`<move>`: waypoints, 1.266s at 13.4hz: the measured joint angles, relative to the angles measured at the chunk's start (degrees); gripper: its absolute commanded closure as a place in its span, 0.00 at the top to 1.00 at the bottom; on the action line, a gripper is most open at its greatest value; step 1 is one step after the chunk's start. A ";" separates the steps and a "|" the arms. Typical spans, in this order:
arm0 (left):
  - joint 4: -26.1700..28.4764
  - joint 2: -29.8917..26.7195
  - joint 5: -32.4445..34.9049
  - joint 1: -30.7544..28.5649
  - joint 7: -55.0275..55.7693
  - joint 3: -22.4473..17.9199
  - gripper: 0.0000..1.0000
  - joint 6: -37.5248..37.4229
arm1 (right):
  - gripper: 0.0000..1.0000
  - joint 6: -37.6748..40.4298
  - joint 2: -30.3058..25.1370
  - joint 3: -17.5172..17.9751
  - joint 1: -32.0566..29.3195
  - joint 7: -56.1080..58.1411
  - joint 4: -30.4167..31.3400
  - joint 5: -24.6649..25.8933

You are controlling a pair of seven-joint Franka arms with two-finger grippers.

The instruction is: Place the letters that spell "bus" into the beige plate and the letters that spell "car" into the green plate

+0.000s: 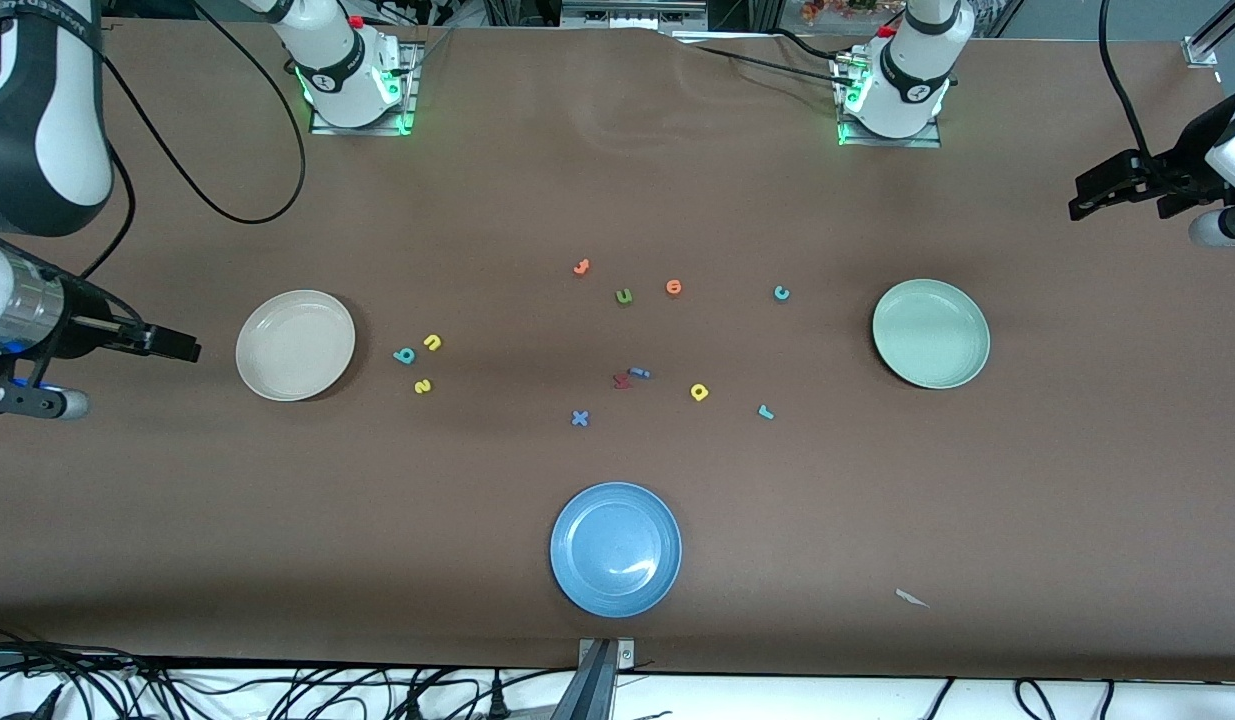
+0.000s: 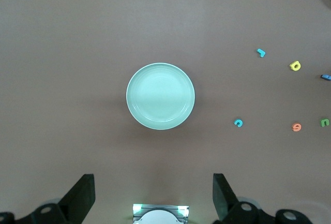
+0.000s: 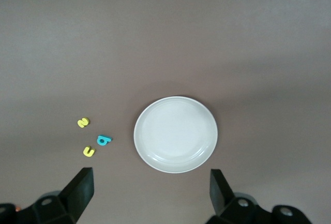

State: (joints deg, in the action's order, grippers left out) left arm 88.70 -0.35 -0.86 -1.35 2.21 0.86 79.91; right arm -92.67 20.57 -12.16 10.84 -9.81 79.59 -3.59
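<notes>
The empty beige plate (image 1: 295, 345) (image 3: 176, 134) lies toward the right arm's end. Beside it are the teal b (image 1: 405, 355) (image 3: 104, 140), yellow u (image 1: 432, 342) (image 3: 89, 152) and yellow s (image 1: 423, 386) (image 3: 83, 122). The empty green plate (image 1: 930, 333) (image 2: 160, 95) lies toward the left arm's end. Near it are the teal c (image 1: 781, 293) (image 2: 238, 123), teal r (image 1: 766, 411) (image 2: 261, 53) and yellow a (image 1: 699, 392) (image 2: 295, 65). My right gripper (image 1: 182, 345) (image 3: 150, 190) hangs open and empty, high by the beige plate. My left gripper (image 1: 1082, 200) (image 2: 153, 193) is open and empty, high by the green plate.
A blue plate (image 1: 615, 549) sits nearest the front camera at mid-table. Other letters lie in the middle: two orange ones (image 1: 581, 267) (image 1: 674, 288), an olive u (image 1: 624, 296), a red letter (image 1: 622, 380), a blue i (image 1: 639, 373) and a blue x (image 1: 579, 418). A paper scrap (image 1: 912, 598) lies near the front edge.
</notes>
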 measured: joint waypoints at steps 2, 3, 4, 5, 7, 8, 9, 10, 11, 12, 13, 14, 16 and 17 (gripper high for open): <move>0.00 0.02 0.00 0.04 0.00 0.08 1.00 0.00 | 0.99 0.00 0.64 0.20 2.14 -4.84 0.23 -0.01; 0.01 0.22 0.00 0.13 0.00 0.12 1.00 -0.06 | 0.99 -0.07 1.03 0.27 3.47 -7.58 0.45 -0.02; 0.02 0.83 0.00 0.19 0.00 0.27 1.00 -0.15 | 0.99 -0.38 1.35 0.36 4.74 -10.38 0.98 -0.15; 0.02 1.63 0.00 0.21 0.00 0.49 1.00 -0.17 | 0.99 -1.21 1.57 0.41 5.92 -13.10 1.81 -0.51; 0.13 2.95 0.00 0.21 0.00 0.70 1.00 -0.08 | 0.99 -3.91 1.72 0.53 8.16 -18.74 4.46 -1.62; 0.31 3.21 0.00 0.20 0.00 0.70 1.00 0.09 | 0.99 -5.34 1.78 0.61 9.32 -21.98 6.14 -2.02; 0.71 3.19 0.00 0.19 0.00 0.70 1.00 0.27 | 0.99 -6.75 1.87 0.67 10.75 -26.21 8.00 -2.25; 1.39 3.04 0.00 0.19 0.00 0.70 1.00 0.71 | 0.99 -8.21 2.01 0.74 12.40 -31.05 9.87 -2.38; 2.75 2.80 0.00 0.19 0.00 0.70 1.00 2.02 | 0.99 -10.17 2.18 0.81 14.45 -36.11 11.99 -2.42; 4.76 2.48 -0.05 0.18 0.00 0.70 1.00 4.09 | 0.99 -13.03 2.30 0.87 16.70 -40.52 14.56 -2.42; 6.90 2.13 -0.19 0.19 0.00 0.73 1.00 6.44 | 0.99 -16.89 2.38 0.90 18.86 -44.04 17.77 -2.42; 8.67 1.85 -0.40 0.25 -0.06 0.86 1.00 8.02 | 0.99 -21.68 2.38 0.93 20.74 -46.83 21.62 -2.43; 11.41 1.47 -0.45 0.50 -0.08 1.88 1.00 9.86 | 0.99 -31.11 2.25 0.97 23.20 -50.09 29.52 -2.43; 12.99 1.40 -0.45 0.69 -0.06 2.40 1.00 11.32 | 0.99 -34.95 2.20 0.96 23.67 -50.69 32.98 -2.43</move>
State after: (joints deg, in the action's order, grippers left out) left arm 101.70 1.05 -1.32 -0.65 2.15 3.26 91.23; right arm -127.62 22.77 -11.19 34.51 -60.50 112.57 -6.02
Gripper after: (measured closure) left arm 0.000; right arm 0.009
